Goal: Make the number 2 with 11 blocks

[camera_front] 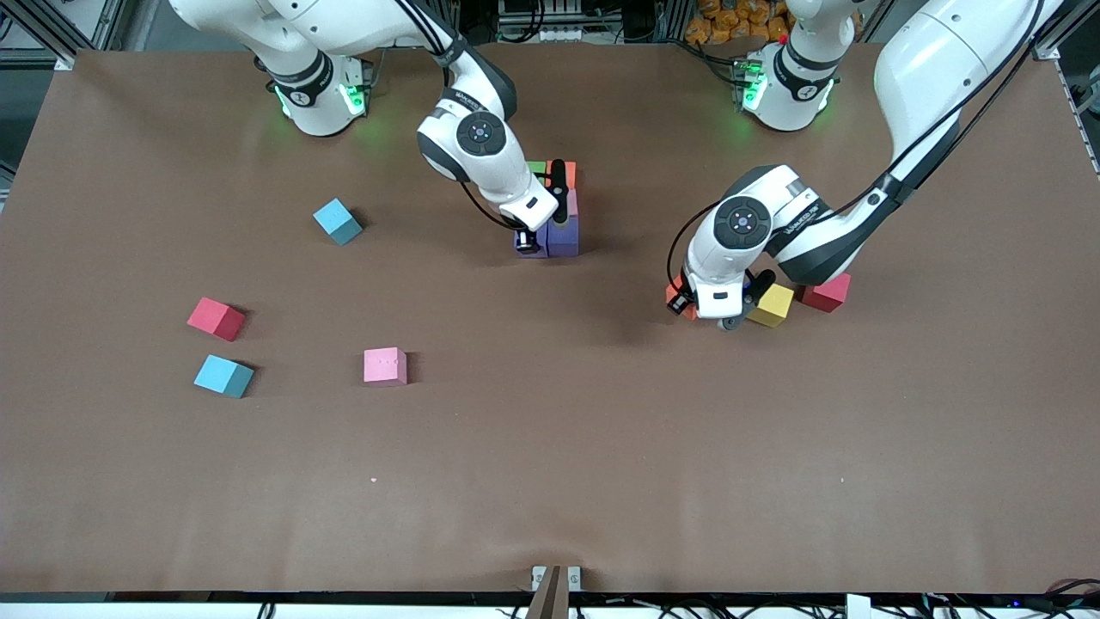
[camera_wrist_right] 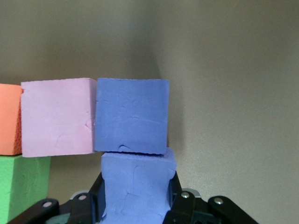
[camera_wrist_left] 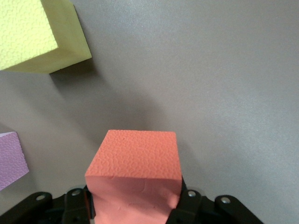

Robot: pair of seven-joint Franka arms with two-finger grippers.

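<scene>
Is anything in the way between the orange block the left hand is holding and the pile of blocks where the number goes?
Nothing visible. The left hand holds the orange block beside the yellow block, toward the left arm's end. Bare table lies between it and the pile, where the right hand holds a purple block.

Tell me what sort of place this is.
Probably a robotics lab: a brown-covered table ringed by aluminium framing and cabling, where the left gripper holds an orange block and the right gripper a purple block.
</scene>
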